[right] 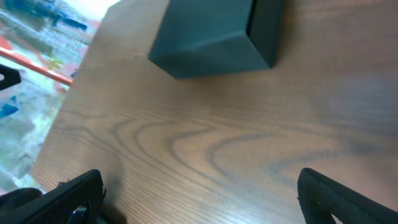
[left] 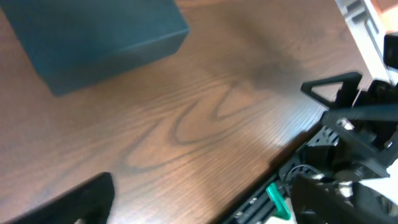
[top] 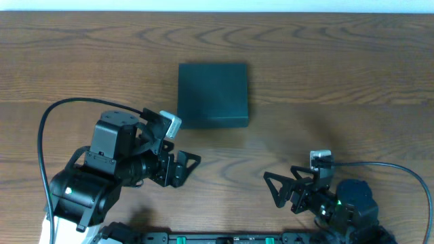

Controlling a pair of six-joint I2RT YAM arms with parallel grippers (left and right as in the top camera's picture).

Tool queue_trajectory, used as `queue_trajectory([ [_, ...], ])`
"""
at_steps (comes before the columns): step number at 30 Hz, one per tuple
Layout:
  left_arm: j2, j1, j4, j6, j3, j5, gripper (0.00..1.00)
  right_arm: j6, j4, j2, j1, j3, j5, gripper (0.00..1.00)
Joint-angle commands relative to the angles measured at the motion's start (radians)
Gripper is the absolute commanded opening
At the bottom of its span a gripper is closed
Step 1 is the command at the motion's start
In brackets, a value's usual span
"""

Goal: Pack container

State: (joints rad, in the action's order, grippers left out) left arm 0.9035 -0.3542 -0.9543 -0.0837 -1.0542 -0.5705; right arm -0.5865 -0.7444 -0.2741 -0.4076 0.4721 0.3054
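The dark green container [top: 212,95] sits with its lid shut on the wooden table, at the middle back. It also shows at the top left of the left wrist view [left: 93,37] and at the top of the right wrist view [right: 211,31]. My left gripper [top: 184,168] is open and empty, well above the table to the front left of the container. Both of its fingers [left: 68,202] show in its own view. My right gripper [top: 278,190] is open and empty to the front right; its two fingers stand wide apart [right: 202,193].
A black rail with a green clip [left: 277,199] runs along the table's front edge. The right arm [left: 354,124] shows in the left wrist view. Black cables [top: 41,135] loop behind both arms. The table's side edge [right: 81,68] shows in the right wrist view.
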Motion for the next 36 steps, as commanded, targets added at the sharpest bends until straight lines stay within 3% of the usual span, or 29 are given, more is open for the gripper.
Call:
queue_trajectory([
  [1, 0.002, 0.000, 0.001, -0.070, 0.000, 0.005, 0.95, 0.019, -0.031, 0.005, 0.002, 0.006, -0.018, 0.99],
  [11, 0.004, 0.000, -0.001, -0.066, 0.000, 0.008, 0.95, 0.019, -0.134, 0.005, 0.002, 0.006, -0.018, 0.99],
  [17, -0.069, 0.025, 0.023, 0.034, 0.034, 0.231, 0.95, 0.019, -0.135, 0.006, 0.002, 0.006, -0.018, 0.99],
  [20, -0.198, 0.126, 0.182, 0.161, 0.162, 0.237, 0.95, 0.019, -0.136, 0.006, 0.002, 0.006, -0.018, 0.99],
  [27, -0.524, 0.321, 0.407, 0.166, 0.518, 0.230, 0.95, 0.019, -0.136, 0.006, 0.002, 0.006, -0.018, 0.99],
  [36, -0.793, 0.414, 0.524, 0.161, 0.835, 0.234, 0.95, 0.019, -0.136, 0.006, 0.002, 0.006, -0.018, 0.99],
])
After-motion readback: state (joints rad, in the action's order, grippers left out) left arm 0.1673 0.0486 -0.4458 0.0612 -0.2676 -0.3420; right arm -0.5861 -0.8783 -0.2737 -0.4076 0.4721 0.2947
